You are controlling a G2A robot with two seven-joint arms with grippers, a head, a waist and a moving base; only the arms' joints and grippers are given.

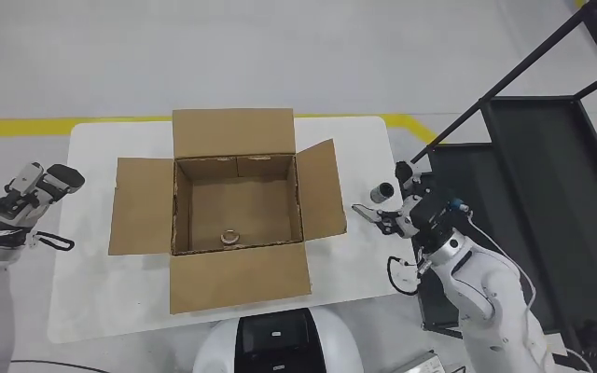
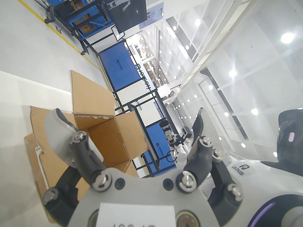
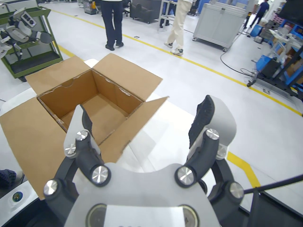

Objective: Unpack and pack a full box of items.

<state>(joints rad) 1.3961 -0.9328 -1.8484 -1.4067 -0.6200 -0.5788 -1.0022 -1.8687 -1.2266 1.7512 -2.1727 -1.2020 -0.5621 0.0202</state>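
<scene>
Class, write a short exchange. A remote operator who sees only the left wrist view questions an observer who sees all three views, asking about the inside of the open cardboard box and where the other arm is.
Operator: I see the box from the side. Is anything left on its floor?
Observer: Yes, a small ring-shaped roll lies on the floor of the box, close to the wall nearest the robot.
Operator: Where is the other arm's pincer?
Observer: The right pincer hangs open and empty just past the box's right flap, over the table near its right edge.
</scene>
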